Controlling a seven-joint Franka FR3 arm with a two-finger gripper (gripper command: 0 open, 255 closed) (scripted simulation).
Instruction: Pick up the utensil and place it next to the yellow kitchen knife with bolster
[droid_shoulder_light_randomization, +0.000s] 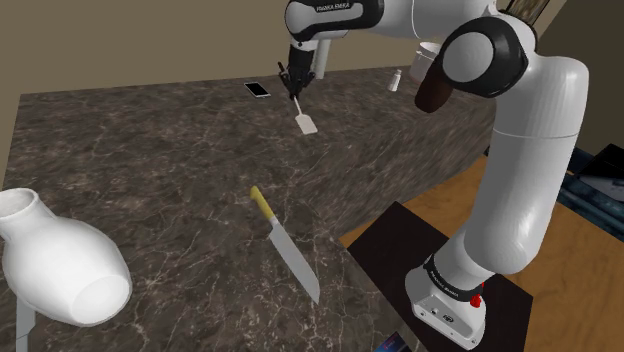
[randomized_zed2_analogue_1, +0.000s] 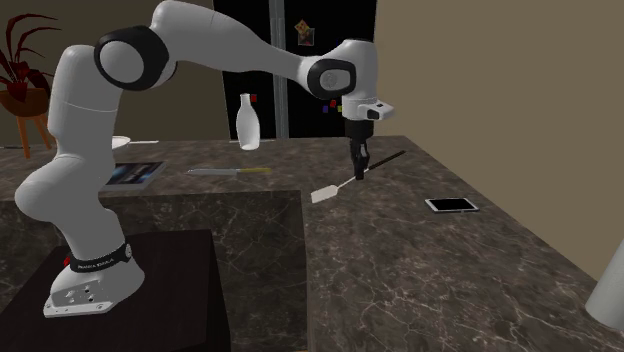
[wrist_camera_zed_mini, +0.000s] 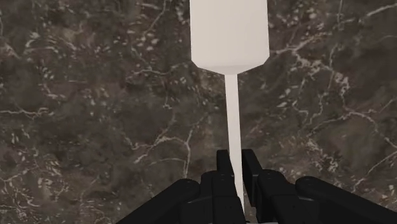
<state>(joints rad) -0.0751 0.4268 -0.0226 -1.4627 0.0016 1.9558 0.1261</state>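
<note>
Holds the spatula (wrist_camera_zed_mini: 230, 38) in the black gripper (wrist_camera_zed_mini: 235, 168), jaws closed on its thin shaft from both sides. Poised with it over the dark marble countertop (droid_shoulder_light_randomization: 150, 160), toward the far edge in the shoulder view, the flat white blade sloping down ahead of the fingers and, in the second exterior view, the dark end of the handle sticking up behind them. Cannot tell whether the blade tip touches the stone.

Well apart from the spatula, the knife (droid_shoulder_light_randomization: 283, 240): yellow handle, grey blade, flat on the countertop near the edge that faces the stand (droid_shoulder_light_randomization: 400, 240). Close to the far edge, just beyond the gripper, a phone (droid_shoulder_light_randomization: 258, 89) lying flat. By the countertop's corner at the shoulder view's lower left, a white vase (droid_shoulder_light_randomization: 60, 262).
</note>
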